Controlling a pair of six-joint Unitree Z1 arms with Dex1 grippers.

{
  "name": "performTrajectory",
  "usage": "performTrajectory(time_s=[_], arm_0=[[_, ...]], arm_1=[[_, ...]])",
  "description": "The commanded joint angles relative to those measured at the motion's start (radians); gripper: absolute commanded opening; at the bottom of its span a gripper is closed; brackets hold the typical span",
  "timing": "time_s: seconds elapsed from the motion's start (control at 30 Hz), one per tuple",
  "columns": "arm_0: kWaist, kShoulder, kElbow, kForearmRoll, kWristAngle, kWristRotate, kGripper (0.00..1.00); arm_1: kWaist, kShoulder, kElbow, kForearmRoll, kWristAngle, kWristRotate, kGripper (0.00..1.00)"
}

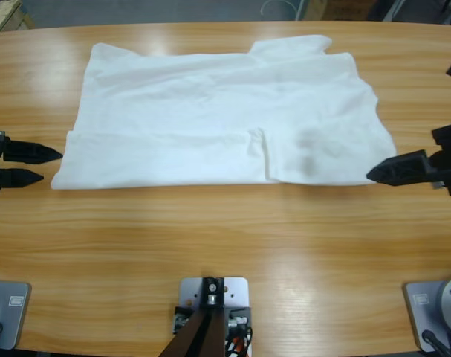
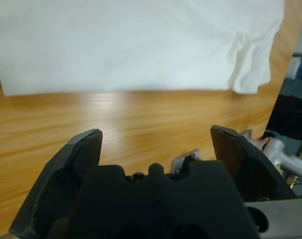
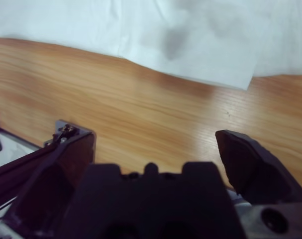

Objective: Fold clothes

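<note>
Jaws of both arms stand parted with nothing between them. From the high view, the left gripper [image 1: 41, 165] lies at one side edge of the tabletop [image 1: 225, 238], its two tips pointing at the near corner of the white T-shirt [image 1: 225, 111], just short of the cloth. The right gripper [image 1: 380, 172] comes in from the opposite side, its tips just beside the shirt's other lower corner. The shirt lies spread flat between the two grippers, its lower edge folded up in a band.

Along the left wrist view, the left gripper [image 2: 155, 137] has bare wood straight ahead of its jaws, and the T-shirt [image 2: 136, 45] lies beyond them, a crumpled fold at its far corner.

Along the right wrist view, the right gripper [image 3: 155, 139] likewise faces bare tabletop [image 3: 141, 99], with the T-shirt [image 3: 141, 30] ahead of its jaws, faint grey patches showing on the cloth.
</note>
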Motion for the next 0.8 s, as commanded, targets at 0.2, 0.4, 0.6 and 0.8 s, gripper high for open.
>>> performTrajectory(time_s=[0.2, 0.4, 0.6, 0.8], arm_0=[[-0.085, 0.068, 0.004, -0.069, 0.114, -0.028, 0.839], [-0.260, 0.171, -0.077, 0.011, 0.361, -0.066, 0.866], [-0.268, 0.221, -0.076, 0.028, 0.390, -0.094, 0.885], [-0.269, 0.330, -0.042, 0.014, 0.380, -0.140, 0.885]], arm_1=[[-0.031, -0.058, 0.032, 0.036, 0.031, 0.017, 1.000], [-0.032, -0.050, 0.034, 0.043, 0.046, 0.017, 1.000], [-0.052, -0.061, 0.039, 0.062, 0.063, 0.001, 1.000], [-0.066, -0.057, 0.037, 0.079, 0.073, -0.021, 1.000]])
